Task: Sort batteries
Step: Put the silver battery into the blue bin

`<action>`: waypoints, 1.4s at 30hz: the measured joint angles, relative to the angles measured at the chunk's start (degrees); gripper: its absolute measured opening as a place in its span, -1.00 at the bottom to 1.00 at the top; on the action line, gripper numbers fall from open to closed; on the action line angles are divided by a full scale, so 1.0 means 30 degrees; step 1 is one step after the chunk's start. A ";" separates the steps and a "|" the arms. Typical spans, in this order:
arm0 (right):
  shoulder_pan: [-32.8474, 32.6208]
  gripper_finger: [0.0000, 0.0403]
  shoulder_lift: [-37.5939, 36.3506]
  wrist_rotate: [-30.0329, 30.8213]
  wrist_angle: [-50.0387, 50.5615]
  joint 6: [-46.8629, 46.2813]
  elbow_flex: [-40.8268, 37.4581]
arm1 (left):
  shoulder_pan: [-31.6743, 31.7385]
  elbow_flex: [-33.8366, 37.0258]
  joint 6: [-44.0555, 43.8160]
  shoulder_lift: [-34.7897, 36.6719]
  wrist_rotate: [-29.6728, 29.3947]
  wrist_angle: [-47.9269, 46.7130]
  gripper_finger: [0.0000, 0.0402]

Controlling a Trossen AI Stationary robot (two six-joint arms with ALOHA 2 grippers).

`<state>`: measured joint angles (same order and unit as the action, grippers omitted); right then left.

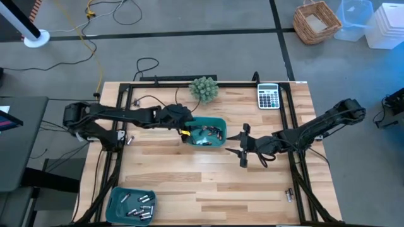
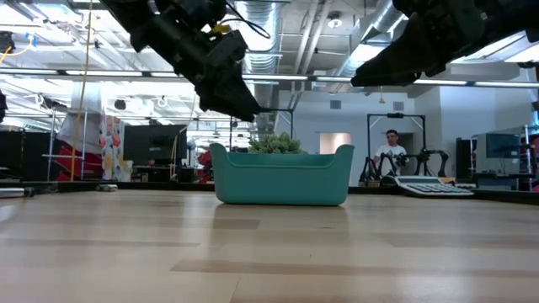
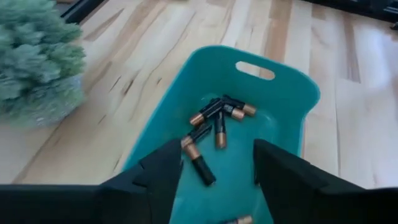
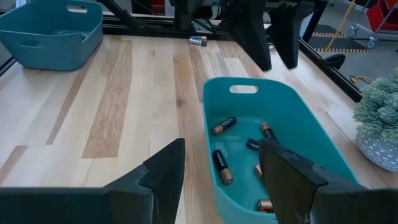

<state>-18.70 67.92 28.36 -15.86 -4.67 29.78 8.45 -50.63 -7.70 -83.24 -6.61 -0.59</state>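
A grey calculator [image 1: 269, 96] and a small potted plant [image 1: 204, 89] are sitting on the surface [image 1: 208, 183], beyond both end effectors.

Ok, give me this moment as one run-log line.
left tool: open above centre teal plastic tray | right tool: open, beside tray | copper-capped black batteries: in tray

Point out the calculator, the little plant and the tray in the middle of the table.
calculator [image 1: 269, 96]: high view, on its keypad.
little plant [image 1: 204, 89]: high view, on its foliage.
middle tray [image 2: 282, 180]: low view, on its side wall.

batteries [image 3: 214, 121]: black, copper-tipped | lying scattered flat | inside teal tray [image 3: 292, 93]
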 joint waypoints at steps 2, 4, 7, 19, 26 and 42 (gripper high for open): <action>0.0000 0.09 0.0000 0.0005 0.0061 -0.0029 0.0000 | 0.0057 -0.0022 -0.0283 0.0933 -0.0176 -0.1499 0.01; 0.0000 0.09 0.0000 0.0007 0.0107 -0.0073 0.0000 | 0.0112 -0.0024 -0.1153 0.2017 -0.0777 -0.3520 0.02; 0.0006 0.09 0.0000 0.0003 0.0138 0.0003 0.0000 | 0.0197 -0.0036 -0.2951 0.3772 -0.2483 -0.6968 0.00; 0.0636 0.09 0.0000 0.0000 -0.0209 0.0052 0.0000 | -0.0275 -0.0029 -0.8445 0.7829 -0.4433 -1.4904 -0.02; 0.0925 0.09 0.0000 0.0001 -0.0219 -0.0299 0.0015 | -0.0758 -0.0029 -0.8512 0.9064 -0.6009 -1.5890 -0.02; -0.2139 0.09 -0.0525 -0.0742 1.4900 -0.6866 0.4538 | -0.1598 -0.0029 -0.6477 0.8627 -0.6937 -1.3746 -0.02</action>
<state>-25.12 66.35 26.13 28.84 -25.27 43.40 3.65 -50.72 -27.13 -57.36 -27.42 -41.83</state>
